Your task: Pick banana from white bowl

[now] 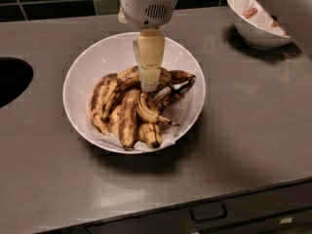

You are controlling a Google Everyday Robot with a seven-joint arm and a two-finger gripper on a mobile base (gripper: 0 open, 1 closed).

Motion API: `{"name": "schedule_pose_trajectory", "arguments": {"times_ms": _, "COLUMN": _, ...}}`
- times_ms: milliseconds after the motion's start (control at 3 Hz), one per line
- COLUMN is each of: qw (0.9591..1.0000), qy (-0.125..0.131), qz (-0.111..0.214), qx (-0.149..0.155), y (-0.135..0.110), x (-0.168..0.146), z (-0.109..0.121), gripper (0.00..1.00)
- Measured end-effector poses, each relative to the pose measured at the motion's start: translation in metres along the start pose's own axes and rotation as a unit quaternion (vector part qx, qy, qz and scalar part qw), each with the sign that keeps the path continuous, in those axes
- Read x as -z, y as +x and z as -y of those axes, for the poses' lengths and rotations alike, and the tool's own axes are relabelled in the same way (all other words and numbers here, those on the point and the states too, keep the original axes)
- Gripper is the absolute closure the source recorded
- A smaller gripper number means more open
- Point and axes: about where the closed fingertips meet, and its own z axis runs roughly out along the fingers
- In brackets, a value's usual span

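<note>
The cream gripper (149, 84), above the wide white bowl (85, 65), hides the arched yellow banana (122, 82) midway; the top edge crops the deeper white bowl (256, 33)

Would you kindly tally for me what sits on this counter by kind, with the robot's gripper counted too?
Bowls: 2, the white bowl holding the fruit and another bowl at far right.
Bananas: at least 6; the pile overlaps.
Gripper: 1, above the pile.
Total: at least 9.
</note>
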Motion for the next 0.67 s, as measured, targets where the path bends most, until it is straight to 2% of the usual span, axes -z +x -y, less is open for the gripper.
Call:
{"name": "schedule_pose_trajectory", "arguments": {"times_ms": 333, "qw": 1.0000, "qy": 0.006, "qz": 0.004, "qx": -0.003, "y": -0.0035, "x": -0.0037, "z": 0.0053, "gripper": 0.00}}
{"name": "schedule_pose_trajectory", "arguments": {"times_ms": 667, "qw": 0.9999, "qy": 0.003, "qz": 0.009, "qx": -0.006, "y": -0.0046, "x": -0.0075, "z": 0.0066, "gripper": 0.11}}
